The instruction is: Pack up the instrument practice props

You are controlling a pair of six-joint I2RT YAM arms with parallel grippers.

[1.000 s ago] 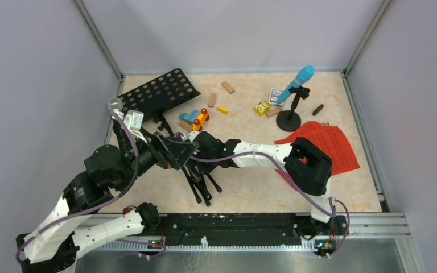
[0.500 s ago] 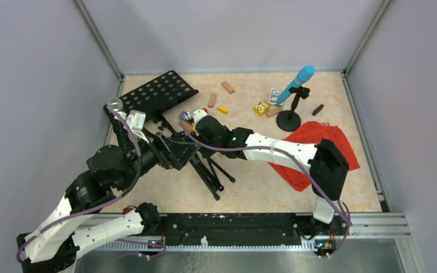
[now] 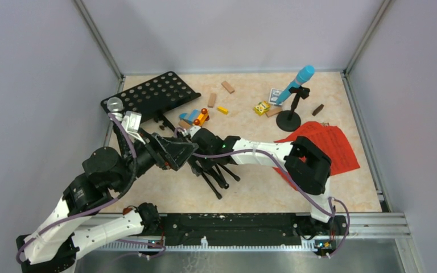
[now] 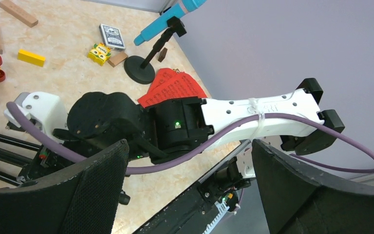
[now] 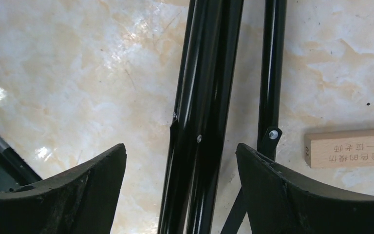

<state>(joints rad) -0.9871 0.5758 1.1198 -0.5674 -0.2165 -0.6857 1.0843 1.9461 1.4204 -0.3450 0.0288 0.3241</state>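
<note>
Black tubes, the tripod legs (image 5: 202, 112), lie on the marbled tabletop (image 3: 250, 196), running from the hole-punched music desk (image 3: 151, 94) toward the arm bases. The right gripper (image 5: 180, 148) hangs directly over them, fingers spread wide either side of the main bundle, clamping nothing. The left gripper (image 4: 190, 144), held high above the table and pointing sideways, is equally wide and empty. I'd say the stand is the step in hand. Next, the right fingers must drop around the tubes and close, minding the stray leg under one finger.
</note>
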